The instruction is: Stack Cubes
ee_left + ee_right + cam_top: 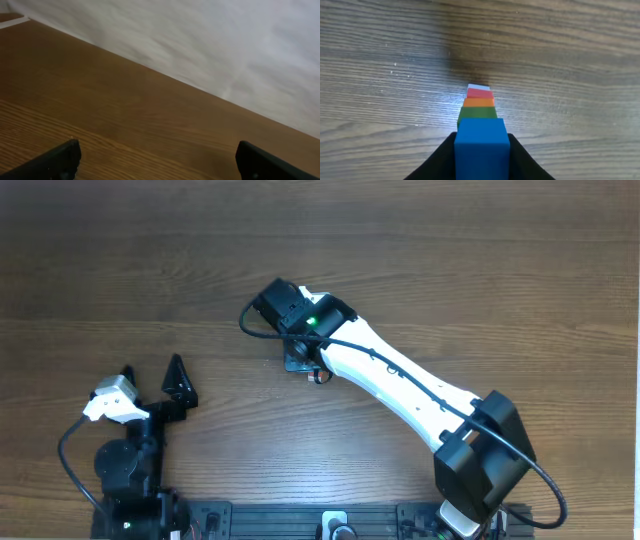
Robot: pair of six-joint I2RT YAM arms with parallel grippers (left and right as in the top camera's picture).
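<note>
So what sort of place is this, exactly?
Probably a robotics lab bench: two small robot arms at a wooden table, a plain white wall behind, and a stack of coloured cubes, its blue cube gripped by the right tool.

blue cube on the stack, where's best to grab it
Grip the blue cube by its two flat opposite sides, coming straight down from above: it tops a narrow stack, so a sideways push may topple it. The right gripper flanks those sides.
</note>
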